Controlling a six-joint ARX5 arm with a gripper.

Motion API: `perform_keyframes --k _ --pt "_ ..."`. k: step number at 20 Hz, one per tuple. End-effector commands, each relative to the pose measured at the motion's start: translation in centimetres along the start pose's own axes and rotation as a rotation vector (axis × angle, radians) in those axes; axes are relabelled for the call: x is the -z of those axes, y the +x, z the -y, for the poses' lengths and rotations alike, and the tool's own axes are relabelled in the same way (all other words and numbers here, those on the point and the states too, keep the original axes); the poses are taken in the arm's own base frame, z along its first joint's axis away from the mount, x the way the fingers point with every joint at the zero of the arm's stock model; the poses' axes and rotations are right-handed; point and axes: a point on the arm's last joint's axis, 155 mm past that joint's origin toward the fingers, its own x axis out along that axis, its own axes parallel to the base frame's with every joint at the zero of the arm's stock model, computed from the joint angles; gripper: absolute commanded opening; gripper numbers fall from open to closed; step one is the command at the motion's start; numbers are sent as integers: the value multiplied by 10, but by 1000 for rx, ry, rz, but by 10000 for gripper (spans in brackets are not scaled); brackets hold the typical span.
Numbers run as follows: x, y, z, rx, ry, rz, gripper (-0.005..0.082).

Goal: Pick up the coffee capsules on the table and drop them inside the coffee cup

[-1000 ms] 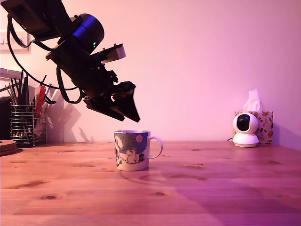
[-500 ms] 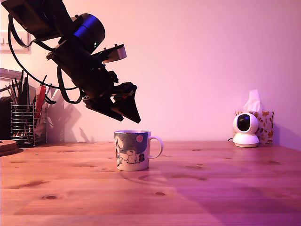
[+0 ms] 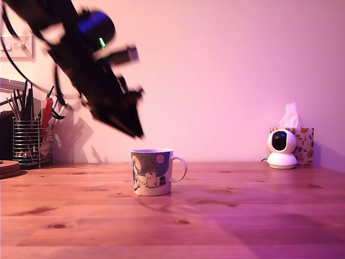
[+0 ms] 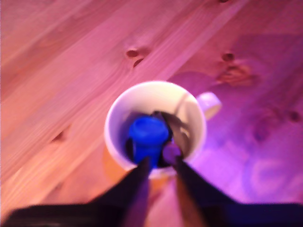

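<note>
Black and motion-blurred, the gripper hangs in the air above the coffee cup, clear of its rim, in the exterior view. In the wrist view the two fingers stand slightly apart with an empty gap between them; they hold nothing and touch nothing.

The arm slants down from the upper part of the exterior view's left, wrist pitched forward so the fingertips point down toward the cup's mouth. A green light shows on the rounded joint housing.

The coffee cup, white ceramic with a grey-blue cartoon print and a pink dot, stands upright on the wooden table, its loop handle turned to the exterior view's right. Seen from the wrist camera, the blue capsule lies inside the cup, with darker capsule shapes beside and beneath it; their colours and number cannot be told apart through the blur.

At the far exterior-view left, a wire utensil holder carries dark utensils and one red item. At the far exterior-view right, a small white camera sits just in front of a patterned tissue box.
</note>
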Motion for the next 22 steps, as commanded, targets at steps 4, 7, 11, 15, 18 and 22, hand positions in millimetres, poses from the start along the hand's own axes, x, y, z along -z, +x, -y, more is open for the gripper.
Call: perform_keyframes --k 4,7,11,15,18,22 --pt "4 -38 -9 -23 -56 -15 -19" --pt "18 -56 -13 -36 -100 -50 -19" --pt "32 -78 -19 -74 -140 -34 -19" --pt "53 -96 -27 -114 -194 -8 -19" --pt "68 -107 -31 -146 -246 28 -19" --pt "86 -121 -35 -193 -286 91 -19"
